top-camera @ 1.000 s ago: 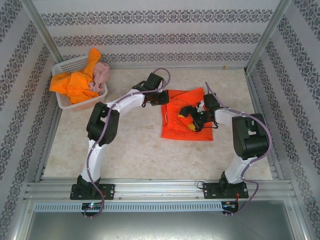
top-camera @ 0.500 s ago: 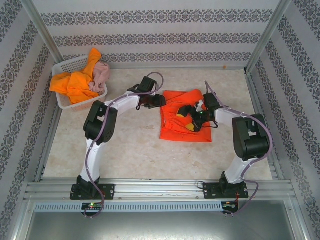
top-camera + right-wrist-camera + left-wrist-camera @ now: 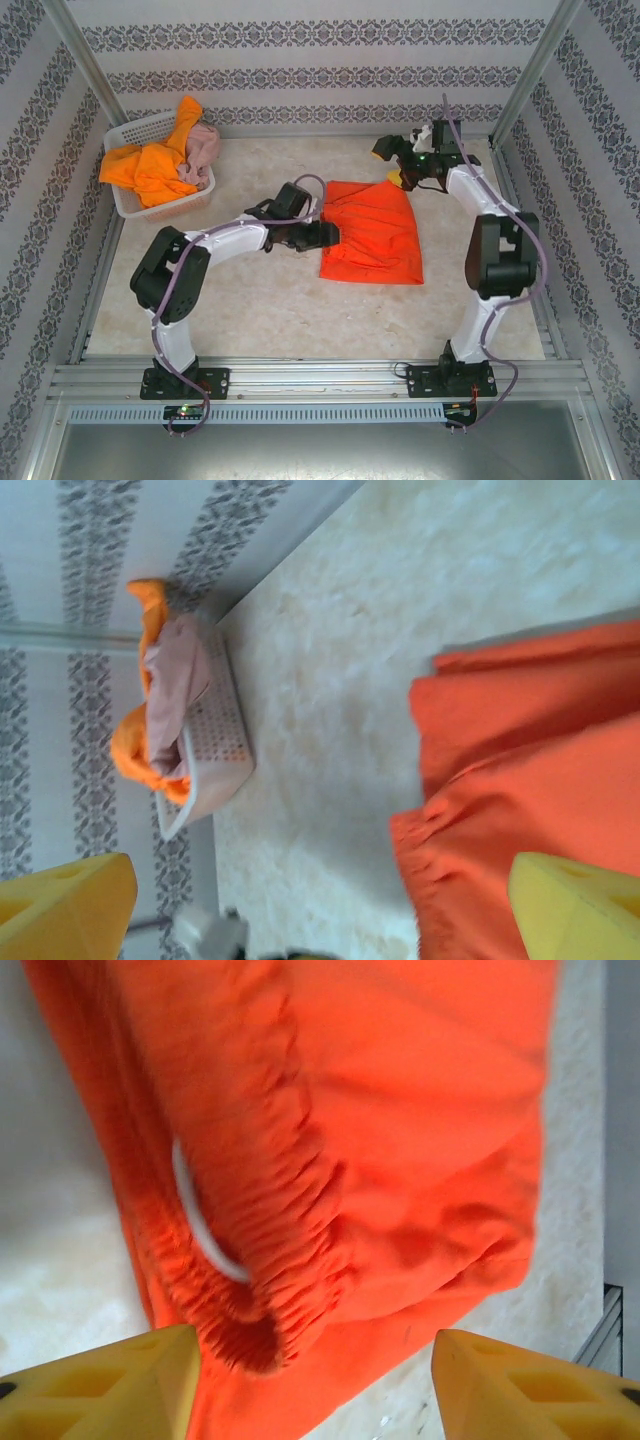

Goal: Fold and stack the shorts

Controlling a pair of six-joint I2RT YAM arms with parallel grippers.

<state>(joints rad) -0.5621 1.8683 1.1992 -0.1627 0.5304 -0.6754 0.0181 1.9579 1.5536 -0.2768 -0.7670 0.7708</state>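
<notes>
In the middle of the counter (image 3: 260,300) the red-orange shorts (image 3: 372,235) lie spread fairly flat, with the gathered waistband (image 3: 270,1250) along the edge nearest the left arm. I judge the step in hand to be the first fold.

To do it well, I want the left jaws to take both layers of the elastic, not just the top one. They should lift only a little and carry the edge straight across so the crease runs true. The right jaws should steady the far corner so the cloth doesn't drag.

In the left wrist view the left jaws stand wide apart and hold nothing. Their yellow fingertips (image 3: 100,1380) sit either side of the waistband's end, just short of it. From above, the right jaws hang near the shorts' far right corner. The right wrist view shows them spread wide too, nothing in them, with the cloth's edge below.

The bright orange shorts (image 3: 150,165) and pink shorts (image 3: 205,150) sit in the basket (image 3: 140,205), well apart at far left.
</notes>
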